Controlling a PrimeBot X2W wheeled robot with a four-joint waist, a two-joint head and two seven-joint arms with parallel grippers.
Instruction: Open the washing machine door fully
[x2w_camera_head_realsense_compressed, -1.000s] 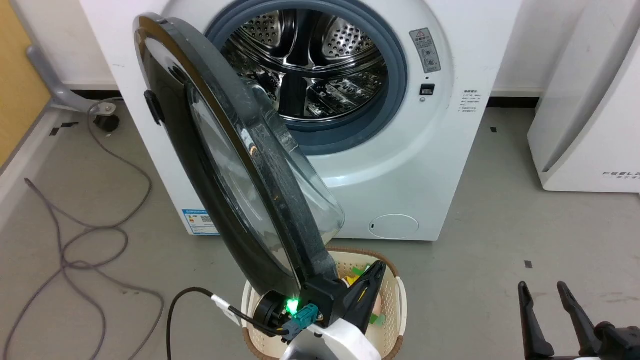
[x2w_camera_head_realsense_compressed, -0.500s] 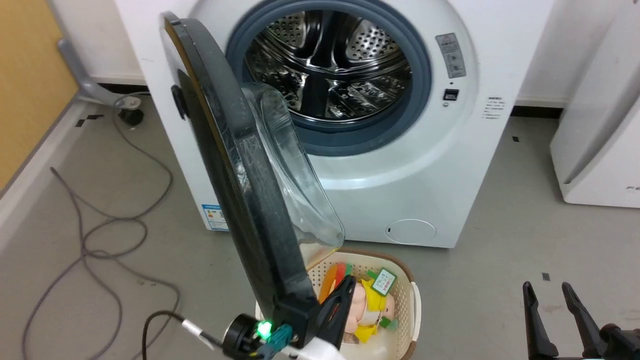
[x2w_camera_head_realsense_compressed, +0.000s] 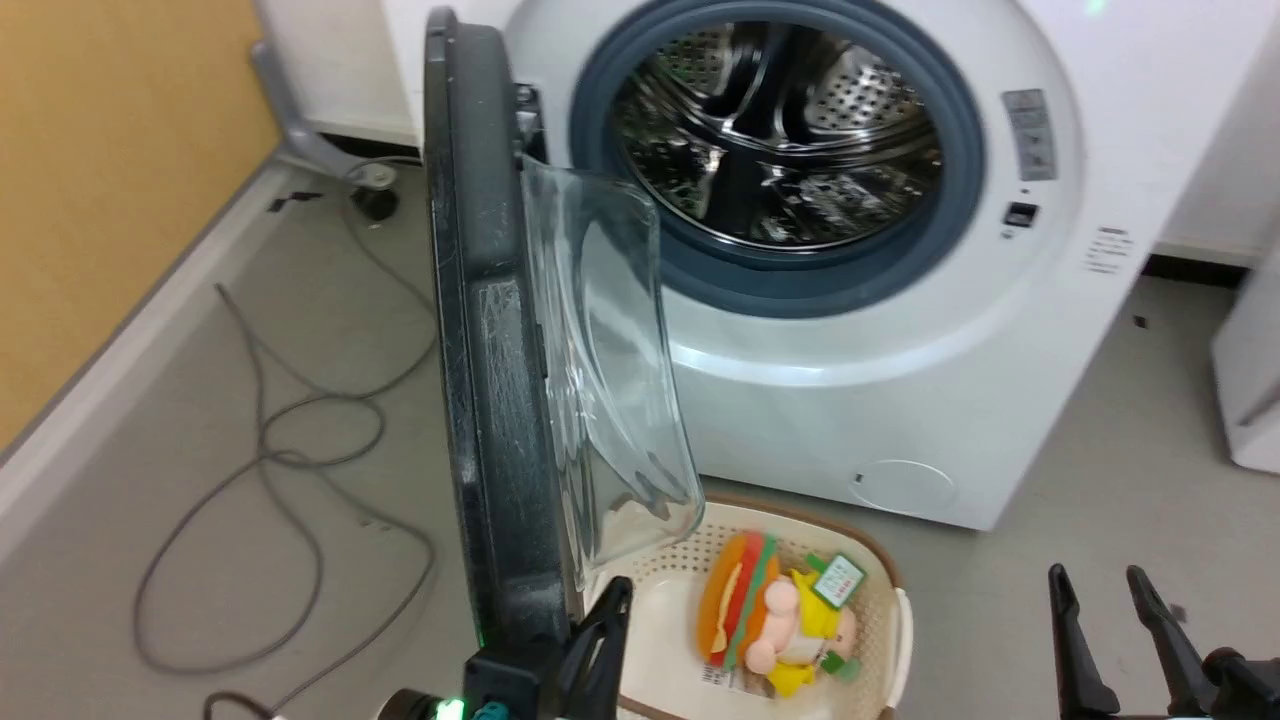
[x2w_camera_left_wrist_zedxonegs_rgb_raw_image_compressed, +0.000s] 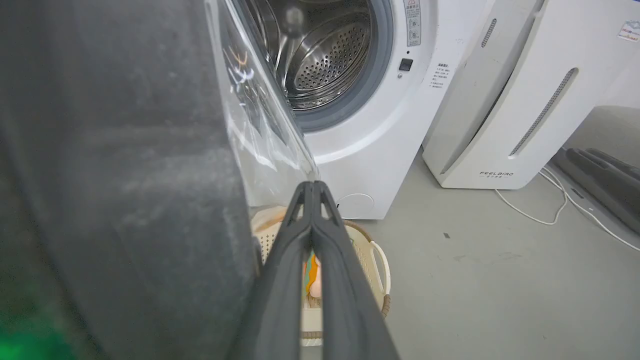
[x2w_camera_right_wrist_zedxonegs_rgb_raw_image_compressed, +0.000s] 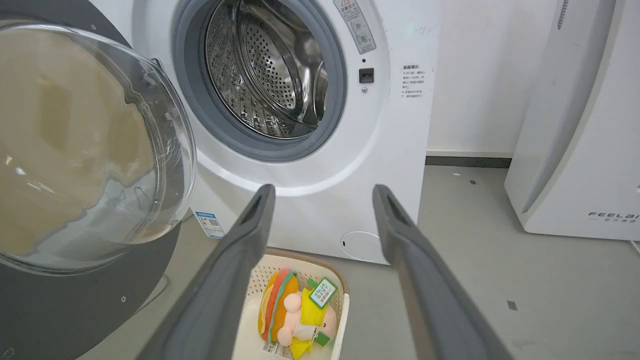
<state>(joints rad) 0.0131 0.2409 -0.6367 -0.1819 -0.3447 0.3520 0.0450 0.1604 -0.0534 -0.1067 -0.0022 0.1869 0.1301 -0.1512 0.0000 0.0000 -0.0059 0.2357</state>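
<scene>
On the far left, a grey cable (x2w_camera_head_realsense_compressed: 300, 440) loops over the floor in front of an orange wall panel (x2w_camera_head_realsense_compressed: 120, 180). That is the side the washing machine door (x2w_camera_head_realsense_compressed: 490, 350) has to swing toward. In the head view the door stands edge-on, roughly square to the front of the washing machine (x2w_camera_head_realsense_compressed: 850, 400), with its hinge side far from me and its free rim near me. I judge it about half open, with more arc to go.

To do this step well, I would push on the dark inner rim near the free edge, where leverage is best. I would follow the hinge's curve to the left rather than shoving straight. I would stay off the clear glass bowl (x2w_camera_left_wrist_zedxonegs_rgb_raw_image_compressed: 260, 125), which bulges to the right just above my fingers.

My left pincer (x2w_camera_left_wrist_zedxonegs_rgb_raw_image_compressed: 311, 187) is closed on nothing, with its two fingers pressed together to a point. It sits low on the right of the door's near rim and seems to lie against it, though I cannot confirm contact. The forearm comes up from below, with the fingers angled up and away from me.

Just right of that pincer, a cream basket (x2w_camera_head_realsense_compressed: 900, 620) on the floor holds a plush toy (x2w_camera_head_realsense_compressed: 770, 620), so I should not dip lower. Farther back, the steel drum (x2w_camera_head_realsense_compressed: 790, 150) is exposed.

My right pincer (x2w_camera_head_realsense_compressed: 1095, 580) hangs over the floor at the near right, well apart from the door. Its fingers are spread wide and hold nothing.
</scene>
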